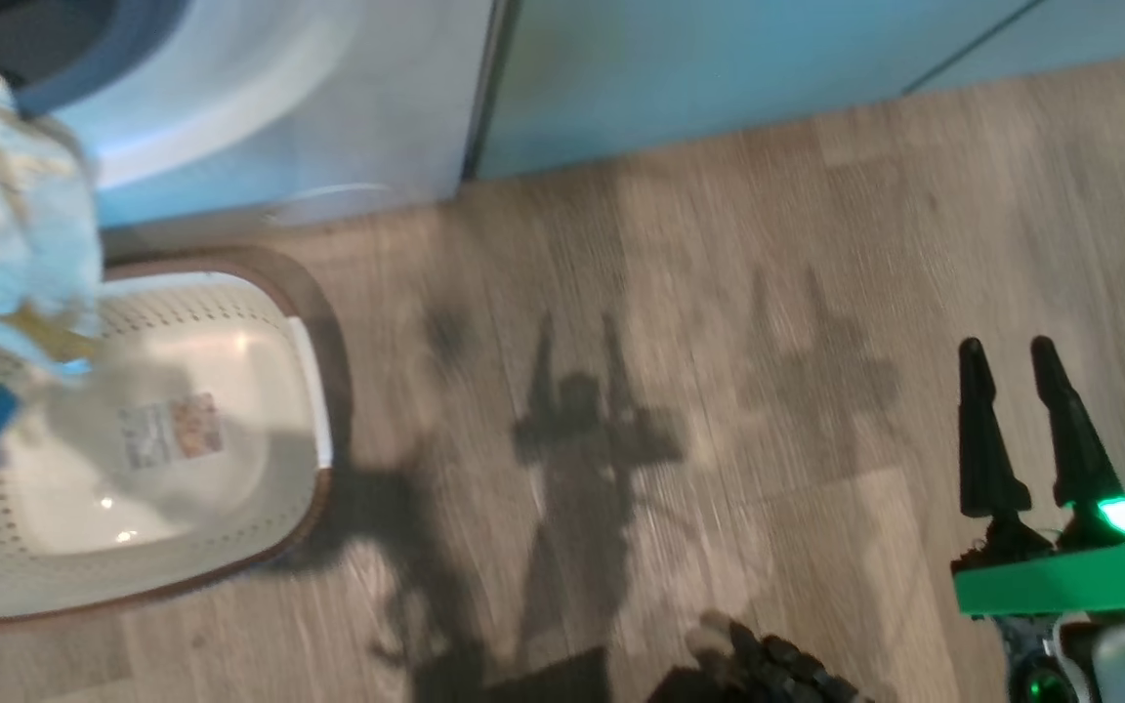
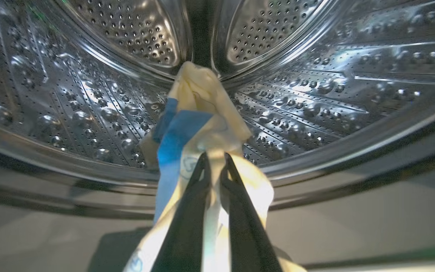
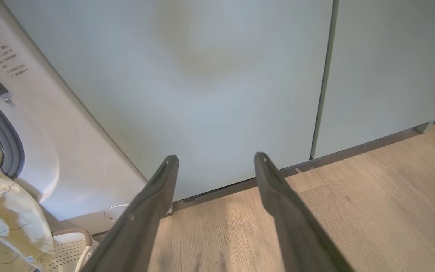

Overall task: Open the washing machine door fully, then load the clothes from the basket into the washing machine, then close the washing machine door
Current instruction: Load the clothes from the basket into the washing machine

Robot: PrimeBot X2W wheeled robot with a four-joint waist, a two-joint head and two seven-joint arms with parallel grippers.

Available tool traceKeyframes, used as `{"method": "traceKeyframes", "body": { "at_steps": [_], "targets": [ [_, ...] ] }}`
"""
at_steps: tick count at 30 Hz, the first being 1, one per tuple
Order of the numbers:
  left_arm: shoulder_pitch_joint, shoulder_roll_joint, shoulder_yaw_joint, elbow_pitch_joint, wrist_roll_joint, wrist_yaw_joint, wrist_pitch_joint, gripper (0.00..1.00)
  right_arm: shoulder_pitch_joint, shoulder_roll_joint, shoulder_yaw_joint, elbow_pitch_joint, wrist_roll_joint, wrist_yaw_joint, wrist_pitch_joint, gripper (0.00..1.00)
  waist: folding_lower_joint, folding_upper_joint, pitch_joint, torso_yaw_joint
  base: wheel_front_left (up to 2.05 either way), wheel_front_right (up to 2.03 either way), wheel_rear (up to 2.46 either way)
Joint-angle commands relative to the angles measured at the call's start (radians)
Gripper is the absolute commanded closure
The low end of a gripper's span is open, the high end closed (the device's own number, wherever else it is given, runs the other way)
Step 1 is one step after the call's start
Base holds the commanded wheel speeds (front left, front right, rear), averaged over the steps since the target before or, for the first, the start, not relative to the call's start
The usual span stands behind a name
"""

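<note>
Clothes point(image 2: 202, 113): pale yellow and blue, held mid-frame at the washing machine point(image 2: 315, 94) drum mouth.
Left claw point(image 2: 215, 156): pinched on a bunched fold.
Right claw point(image 3: 216, 157): spread, nothing held.
Handling: judged soft, light, limp; best taken by gathered folds.

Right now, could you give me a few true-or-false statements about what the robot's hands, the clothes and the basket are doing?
1. The left hand is shut on the clothes. True.
2. The right hand holds a garment. False: it is open and empty, above the floor.
3. The basket is piled full. False: its bottom, with a sticker, shows bare.
4. The clothes hang at the mouth of the steel drum. True.
</note>
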Motion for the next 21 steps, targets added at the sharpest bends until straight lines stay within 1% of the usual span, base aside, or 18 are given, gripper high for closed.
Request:
{"method": "traceKeyframes", "body": {
  "at_steps": [1, 7, 14, 18, 21],
  "targets": [
    [-0.052, 0.073, 0.036, -0.023, -0.011, -0.003, 0.017, 1.00, -0.014, -0.016, 0.022, -0.036, 0.011, -0.003, -0.009, 0.00, -0.0002, 0.0000, 0.045, -0.032, 0.00, 0.00, 0.00],
    [-0.159, 0.143, 0.024, 0.015, -0.024, -0.019, 0.123, 1.00, -0.033, -0.016, 0.049, -0.049, 0.043, -0.003, -0.009, 0.00, -0.0002, 0.0000, 0.111, -0.075, 0.00, 0.00, 0.00],
    [-0.281, 0.197, 0.012, 0.010, -0.013, -0.023, 0.165, 1.00, -0.044, -0.016, 0.079, -0.075, 0.076, -0.003, -0.009, 0.00, -0.0002, 0.0000, 0.192, -0.119, 0.00, 0.00, 0.00],
    [-0.338, 0.219, -0.003, 0.006, 0.013, -0.028, 0.117, 1.00, -0.052, -0.016, 0.100, -0.083, 0.087, -0.003, -0.009, 0.00, -0.0002, 0.0000, 0.226, -0.140, 0.00, 0.00, 0.00],
    [-0.391, 0.234, -0.015, 0.012, 0.047, -0.030, 0.037, 1.00, -0.057, -0.016, 0.109, -0.088, 0.093, -0.003, -0.009, 0.00, -0.0002, 0.0000, 0.247, -0.155, 0.00, 0.00, 0.00]
  ]
}}
